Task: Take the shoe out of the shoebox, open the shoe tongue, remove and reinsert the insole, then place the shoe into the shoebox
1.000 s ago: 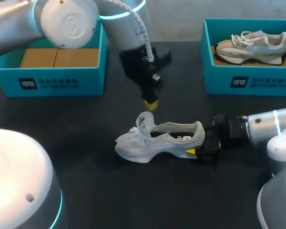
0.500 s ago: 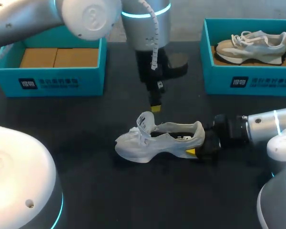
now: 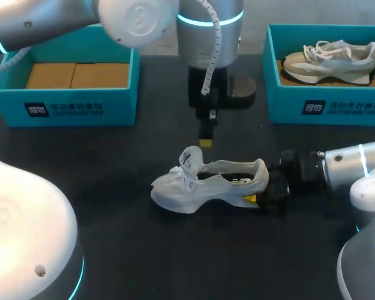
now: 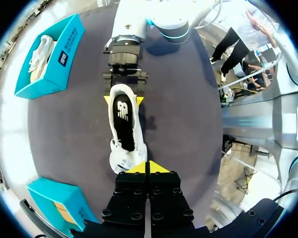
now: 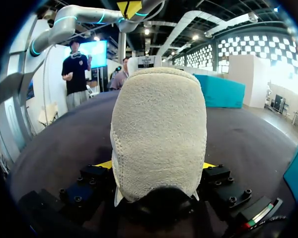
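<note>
Shoe (image 3: 206, 184) heel clamped between right fingers (image 3: 250, 199), left fingers (image 3: 205, 142) closed above

one table (image 3: 144, 250) – the only furniture inside the working area. top is dark, near black from the head view, matte and plain, no pattern or markings on the bare parts. from the left wrist view the same table (image 4: 184, 99) reads dark grey, evenly lit, with short soft-edged shadows. from the right wrist view the table (image 5: 248, 134) runs out dark ahead, with a pale sheen on the far part – light from above, diffuse.
</note>
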Available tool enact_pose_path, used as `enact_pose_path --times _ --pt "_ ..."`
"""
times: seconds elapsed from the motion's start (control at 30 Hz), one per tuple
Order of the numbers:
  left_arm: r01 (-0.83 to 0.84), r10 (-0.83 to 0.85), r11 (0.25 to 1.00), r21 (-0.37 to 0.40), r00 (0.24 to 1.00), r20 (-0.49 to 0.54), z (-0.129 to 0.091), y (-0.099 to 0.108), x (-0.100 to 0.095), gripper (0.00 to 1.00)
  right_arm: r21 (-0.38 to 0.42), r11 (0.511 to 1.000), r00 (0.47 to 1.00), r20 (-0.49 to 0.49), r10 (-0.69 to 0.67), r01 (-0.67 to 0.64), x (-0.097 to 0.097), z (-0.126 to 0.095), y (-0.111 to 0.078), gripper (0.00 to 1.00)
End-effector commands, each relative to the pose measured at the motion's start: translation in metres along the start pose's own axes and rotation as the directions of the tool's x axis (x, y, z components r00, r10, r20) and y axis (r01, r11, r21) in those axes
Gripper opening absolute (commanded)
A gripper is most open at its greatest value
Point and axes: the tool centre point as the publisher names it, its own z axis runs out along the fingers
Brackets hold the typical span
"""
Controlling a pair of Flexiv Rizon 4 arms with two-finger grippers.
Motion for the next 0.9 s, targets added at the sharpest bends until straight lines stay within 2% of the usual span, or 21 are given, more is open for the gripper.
enact_pose_path --times 0.03,0.07,0.13,0.27,0.33,0.37,0.43,0.63,0.9 --pt "-0.035 0.034 0.999 0.031 0.999 0.014 0.016 -0.005 -0.006 0.00 0.004 1.000 1.000 0.001 0.000 0.000 0.001 0.000 0.001 0.00" --pt "-0.054 0.054 0.997 0.056 0.999 0.005 0.024 -0.008 -0.009 0.00 0.004 1.000 1.000 0.001 0.000 0.000 0.001 0.000 0.001 0.00" --pt "-0.064 0.063 0.997 0.039 0.998 0.021 0.033 -0.013 -0.013 0.00 0.004 1.000 1.000 0.001 0.000 0.000 0.001 0.000 0.001 0.00" --pt "-0.054 0.052 0.996 0.066 0.998 0.035 0.051 -0.022 -0.028 0.00 0.004 1.000 1.000 0.001 0.000 0.000 0.001 0.000 0.001 0.00" --pt "-0.048 0.047 0.998 0.038 0.998 0.042 0.059 -0.026 -0.033 0.00 0.004 1.000 1.000 0.001 0.000 0.000 0.001 0.000 0.001 0.00" --pt "-0.059 0.058 0.997 0.056 0.998 0.022 0.064 -0.029 -0.038 0.00 0.004 1.000 1.000 0.001 0.000 0.000 0.001 0.000 0.001 0.00" --pt "-0.054 0.052 0.998 0.042 0.998 0.038 0.073 -0.034 -0.042 0.00 0.004 1.000 1.000 0.001 0.000 0.000 0.001 0.000 0.001 0.00" --pt "-0.060 0.059 0.997 0.039 0.998 0.018 0.093 -0.041 -0.050 0.00 0.004 1.000 1.000 0.001 0.000 0.000 0.001 0.000 0.001 0.00" --pt "-0.060 0.061 0.996 0.059 0.998 -0.022 0.114 -0.036 -0.050 0.00 0.004 1.000 1.000 0.001 0.000 0.000 0.001 0.000 0.001 0.00"
